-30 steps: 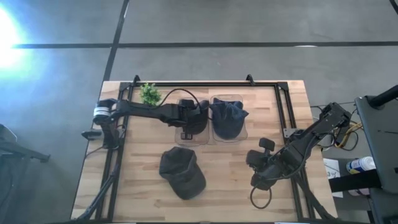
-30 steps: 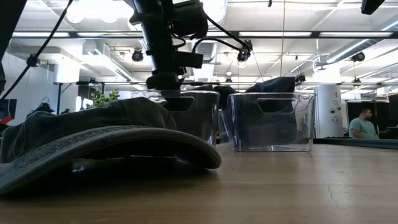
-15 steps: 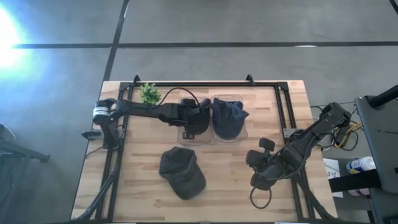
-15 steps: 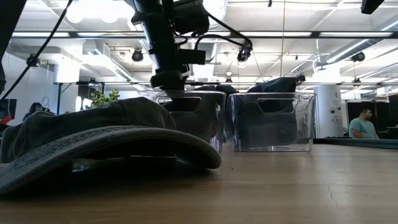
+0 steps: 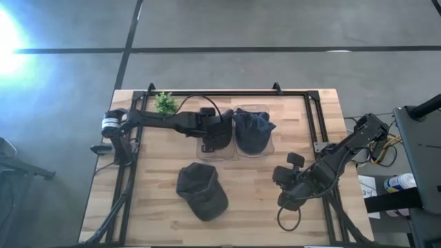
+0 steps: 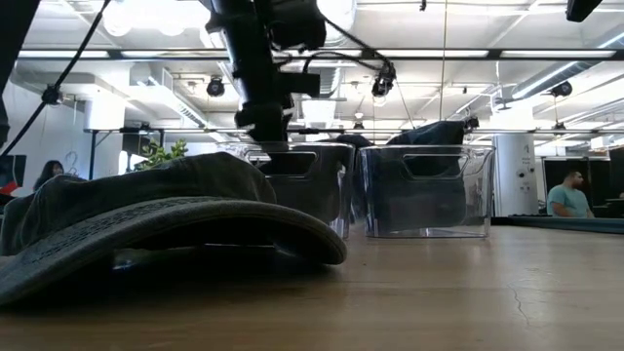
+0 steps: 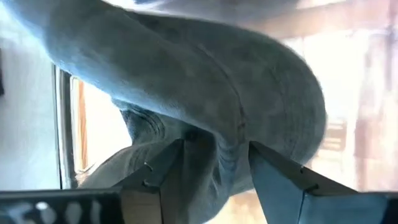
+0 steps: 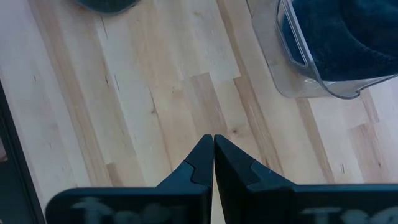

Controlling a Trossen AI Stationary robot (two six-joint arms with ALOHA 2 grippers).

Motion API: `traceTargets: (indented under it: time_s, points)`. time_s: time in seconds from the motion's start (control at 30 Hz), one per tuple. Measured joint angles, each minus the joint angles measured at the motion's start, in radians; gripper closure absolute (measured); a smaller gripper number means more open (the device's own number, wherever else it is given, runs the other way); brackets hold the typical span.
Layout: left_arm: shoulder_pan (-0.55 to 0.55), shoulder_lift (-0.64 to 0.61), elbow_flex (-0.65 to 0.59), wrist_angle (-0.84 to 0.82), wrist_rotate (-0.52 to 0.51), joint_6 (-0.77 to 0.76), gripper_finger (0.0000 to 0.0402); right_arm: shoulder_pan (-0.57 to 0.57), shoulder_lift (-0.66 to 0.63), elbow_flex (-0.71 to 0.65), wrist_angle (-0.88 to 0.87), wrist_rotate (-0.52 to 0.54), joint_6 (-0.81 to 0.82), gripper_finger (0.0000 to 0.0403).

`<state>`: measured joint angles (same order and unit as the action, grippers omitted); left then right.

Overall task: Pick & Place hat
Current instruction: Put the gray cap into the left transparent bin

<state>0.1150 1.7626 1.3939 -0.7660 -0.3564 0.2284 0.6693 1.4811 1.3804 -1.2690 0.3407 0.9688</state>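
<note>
Two clear bins stand side by side at the table's far middle. My left gripper [image 5: 219, 132] hangs open over the left bin [image 5: 215, 153], pointing down. A grey-blue hat [image 7: 217, 93] lies in that bin right under it, with a fold of cloth between the fingers. A dark blue hat [image 5: 253, 131] fills the right bin [image 6: 427, 190]. A dark grey hat [image 5: 201, 191] rests on its brim on the table nearer the front. My right gripper [image 5: 289, 200] waits shut at the near right, above bare wood [image 8: 213, 152]. My left gripper comes from above, pointing down into the left bin. Its open fingers [image 7: 163, 171] stand on either side of a fold of the hat's crown [image 7: 214, 155]. Whether they touch the cloth I cannot tell. The hat lies in the bin.
A small green plant [image 5: 165, 103] stands at the far left. A black frame rail [image 5: 227, 93] runs along the far edge and down both sides. Bare wood lies between the grey hat and my right arm. In the low view a person [image 6: 565, 195] sits in the room behind.
My left gripper has dipped a little toward the left bin and then come up slightly. Both hats in plain view have stayed where they were.
</note>
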Motion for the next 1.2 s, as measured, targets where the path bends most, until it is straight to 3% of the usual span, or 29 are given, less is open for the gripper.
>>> traceTargets:
  time_s: [0.33,0.43,0.57,0.73,0.8,1.2]
  points:
    - [-0.010,-0.156,0.252,-0.193,-0.035,-0.041,0.0220,0.000,0.000,0.000,-0.001,-0.002,-0.003,0.0394]
    - [-0.023,-0.195,0.329,-0.279,0.047,-0.123,0.0220,0.000,0.000,0.000,0.000,-0.003,-0.003,0.0394]
    - [-0.045,-0.223,0.381,-0.370,0.238,-0.231,0.0220,0.000,0.000,0.000,-0.001,-0.003,-0.006,0.0394]
    - [-0.096,-0.257,0.377,-0.386,0.499,-0.377,0.0220,0.000,0.000,0.000,-0.001,-0.003,-0.011,0.0394]
    - [-0.130,-0.260,0.363,-0.390,0.557,-0.431,0.0221,0.000,0.000,0.000,-0.001,-0.003,-0.011,0.0394]
    - [-0.331,-0.258,0.154,-0.264,0.508,-0.623,0.0221,0.000,0.000,0.000,0.000,-0.003,-0.031,0.0394]
